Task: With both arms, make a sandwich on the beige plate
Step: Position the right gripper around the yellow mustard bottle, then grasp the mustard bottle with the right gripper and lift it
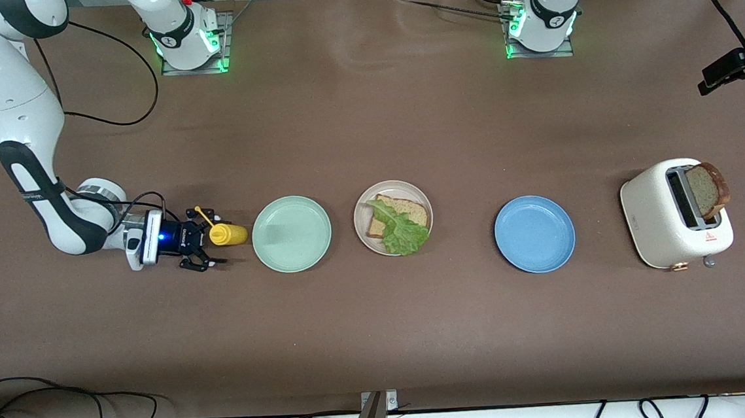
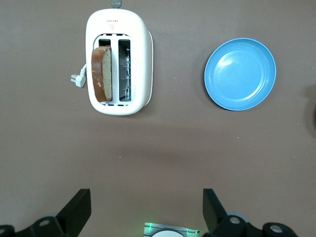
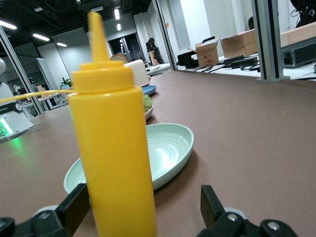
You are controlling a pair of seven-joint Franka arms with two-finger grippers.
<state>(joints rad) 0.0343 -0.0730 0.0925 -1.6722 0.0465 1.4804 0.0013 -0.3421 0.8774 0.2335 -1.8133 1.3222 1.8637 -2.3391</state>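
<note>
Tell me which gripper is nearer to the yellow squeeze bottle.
Right. The right gripper is at table level with open fingers on either side of the yellow squeeze bottle. The left gripper is open high over the table's other end, looking down on the toaster and blue plate.

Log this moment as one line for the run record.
right pincer: open around mustard bottle | left pincer: open above table | beige plate: bread, lettuce | toaster: bread

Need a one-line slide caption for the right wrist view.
Open right gripper at the upright yellow squeeze bottle, mint-green plate just past it.
</note>
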